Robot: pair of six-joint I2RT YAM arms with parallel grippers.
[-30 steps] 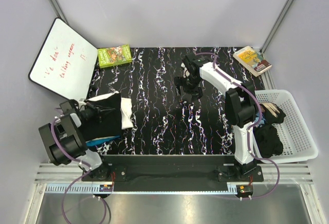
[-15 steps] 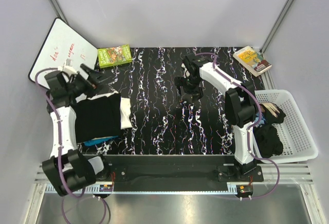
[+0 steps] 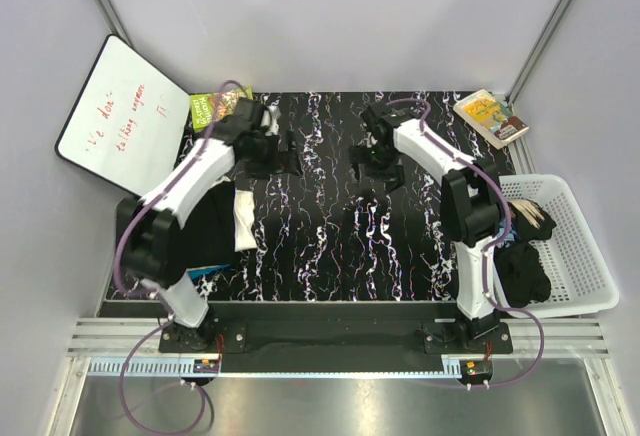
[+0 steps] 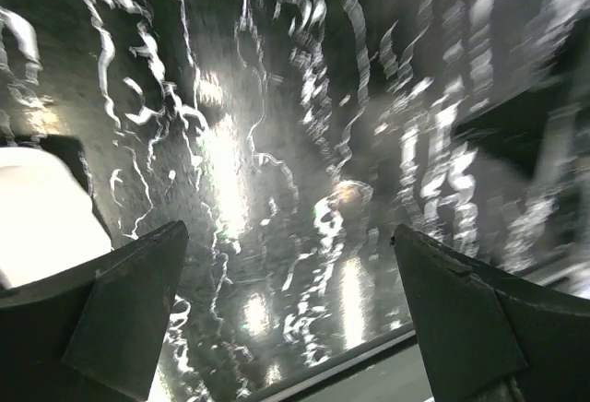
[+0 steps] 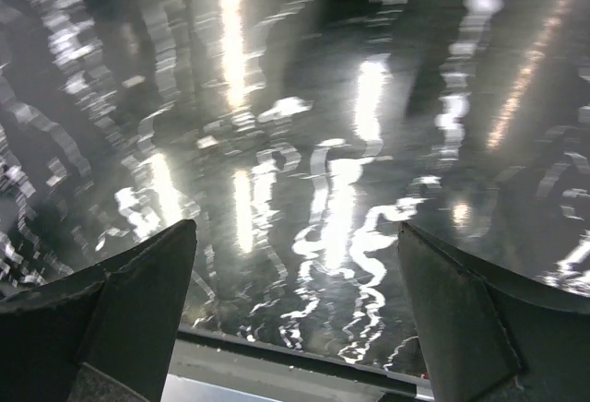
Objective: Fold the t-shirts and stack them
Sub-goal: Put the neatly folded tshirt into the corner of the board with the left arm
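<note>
- Black marbled counter (image 3: 320, 246), middle bare, probably kept free for folding.
- One stack of folded t-shirts (image 3: 205, 228) at near left; three layers show: black, white, blue.
- One basket (image 3: 590, 256) at right, apparently the supply: one black tee (image 3: 522, 271), others unclear.
- Left hand (image 3: 285, 154) and right hand (image 3: 378, 159), both spread and empty, above far counter.
- Two books (image 3: 490, 116), one whiteboard (image 3: 115, 121) beyond.

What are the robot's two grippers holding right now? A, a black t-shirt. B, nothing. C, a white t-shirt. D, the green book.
B: the left gripper and the right gripper are both open, and only the black, white-veined tabletop shows in each gap.
</note>
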